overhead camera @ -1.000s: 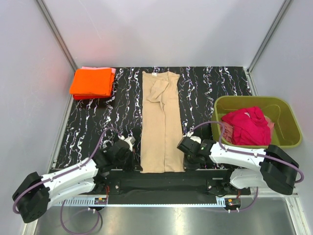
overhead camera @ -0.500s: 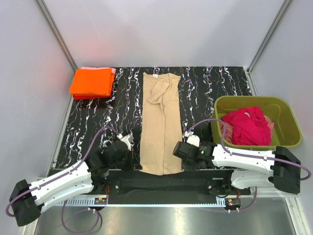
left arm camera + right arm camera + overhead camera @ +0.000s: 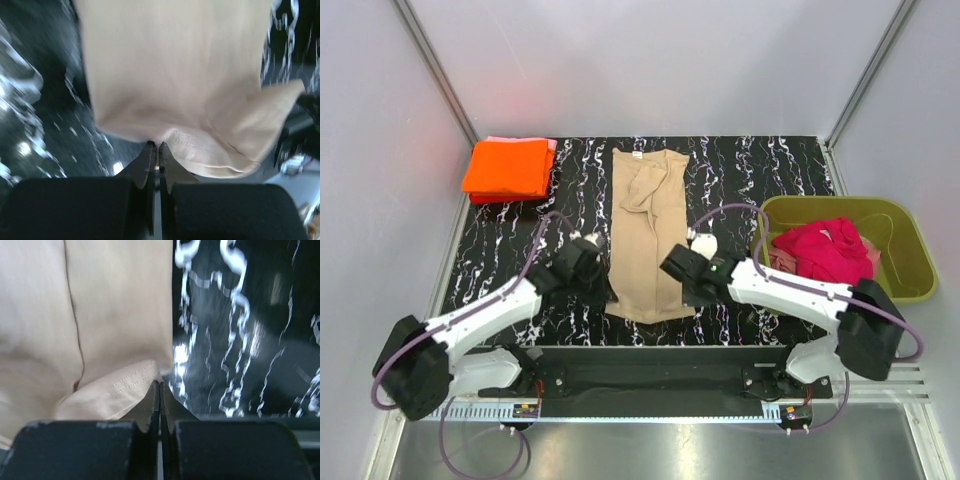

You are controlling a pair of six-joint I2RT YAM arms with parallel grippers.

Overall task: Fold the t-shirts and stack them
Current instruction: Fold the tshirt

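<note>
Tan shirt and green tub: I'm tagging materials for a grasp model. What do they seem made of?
The tan shirt: soft matte cloth, perhaps cotton; it drapes and creases, with a stitched hem in the wrist views. The green tub: probably moulded plastic, smooth, slightly glossy; rigid walls, rounded rim.

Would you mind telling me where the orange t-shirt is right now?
In the top view, the folded orange t-shirt lies at the far left corner of the table, on a pink layer, left of the long tan t-shirt.
</note>
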